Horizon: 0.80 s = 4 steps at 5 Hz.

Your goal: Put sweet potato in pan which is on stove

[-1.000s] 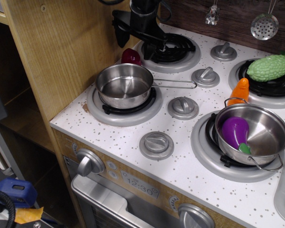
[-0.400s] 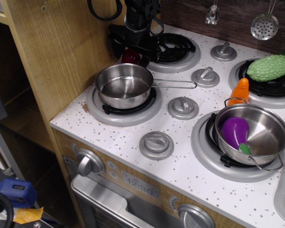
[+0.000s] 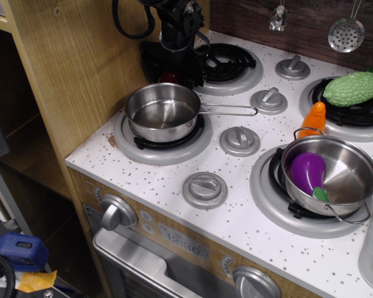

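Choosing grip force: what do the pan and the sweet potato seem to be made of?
The pan looks like thin polished steel: mirror-like reflections, wire handle. The sweet potato, mostly hidden behind the gripper, shows a dark red glossy patch, probably hard plastic.

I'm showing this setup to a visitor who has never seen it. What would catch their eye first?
Probably the bright purple eggplant lying in the two-handled steel pot at front right, with the bumpy green gourd on the burner behind it. Next, the empty shiny pan on the front-left burner, and the black gripper lowered just behind it over the mostly hidden sweet potato.
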Available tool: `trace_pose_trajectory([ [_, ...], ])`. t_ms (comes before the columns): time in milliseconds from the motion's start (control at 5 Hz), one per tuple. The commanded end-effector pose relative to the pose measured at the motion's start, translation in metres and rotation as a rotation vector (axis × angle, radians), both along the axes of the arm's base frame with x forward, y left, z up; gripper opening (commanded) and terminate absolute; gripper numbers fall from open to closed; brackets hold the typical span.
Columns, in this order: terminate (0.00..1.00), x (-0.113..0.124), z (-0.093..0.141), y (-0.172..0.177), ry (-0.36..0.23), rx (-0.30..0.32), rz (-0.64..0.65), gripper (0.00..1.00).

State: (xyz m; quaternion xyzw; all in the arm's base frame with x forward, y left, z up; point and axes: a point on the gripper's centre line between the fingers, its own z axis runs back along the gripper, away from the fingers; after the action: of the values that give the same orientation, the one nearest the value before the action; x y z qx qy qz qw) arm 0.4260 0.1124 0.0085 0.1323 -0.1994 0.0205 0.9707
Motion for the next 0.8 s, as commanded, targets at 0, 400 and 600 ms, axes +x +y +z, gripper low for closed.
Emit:
trace_pose_trajectory([
  [0, 0.0, 0.012, 0.007, 0.01, -0.087, 0.018, 0.0, 1.0],
  [400, 0.0, 0.008, 0.04, 0.002, -0.114, 0.09, 0.022, 0.0],
  [600, 0.0, 0.008, 0.069, -0.003, -0.14, 0.135, 0.034, 0.0],
])
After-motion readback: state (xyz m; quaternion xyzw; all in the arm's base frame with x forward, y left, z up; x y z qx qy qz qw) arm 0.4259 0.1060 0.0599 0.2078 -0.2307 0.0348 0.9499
